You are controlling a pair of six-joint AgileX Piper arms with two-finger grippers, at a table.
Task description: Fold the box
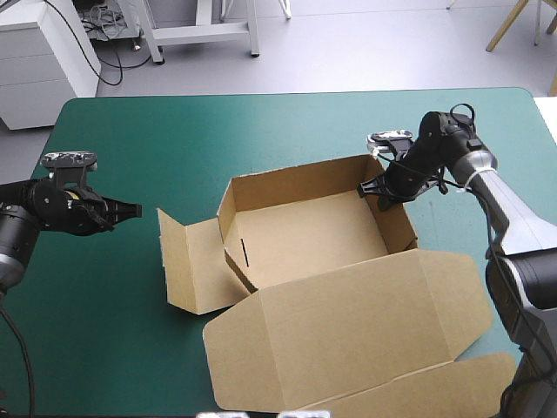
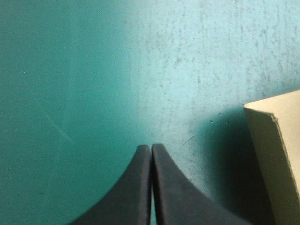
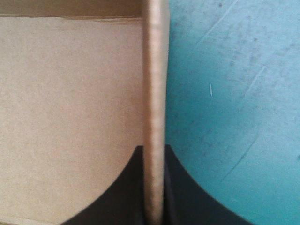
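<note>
The brown box (image 1: pixel 305 235) stands mid-table as an open tray, its far, left and right walls raised. Its wide lid (image 1: pixel 348 331) lies flat toward the near edge, and a loose side flap (image 1: pixel 191 261) lies on the cover to the left. My right gripper (image 1: pixel 381 196) is at the tray's right wall (image 3: pixel 153 117), one black finger inside and one outside, shut on that wall's top edge. My left gripper (image 1: pixel 130 210) hovers over bare teal-green cover left of the box, its fingers (image 2: pixel 140 187) pressed together and holding nothing. A corner of the flap (image 2: pixel 276 150) shows beside it.
Teal-green table cover (image 1: pixel 130 139) lies bare on the far and left sides. The lid's end flap (image 1: pixel 435 387) reaches the table's near right corner, close under my right arm.
</note>
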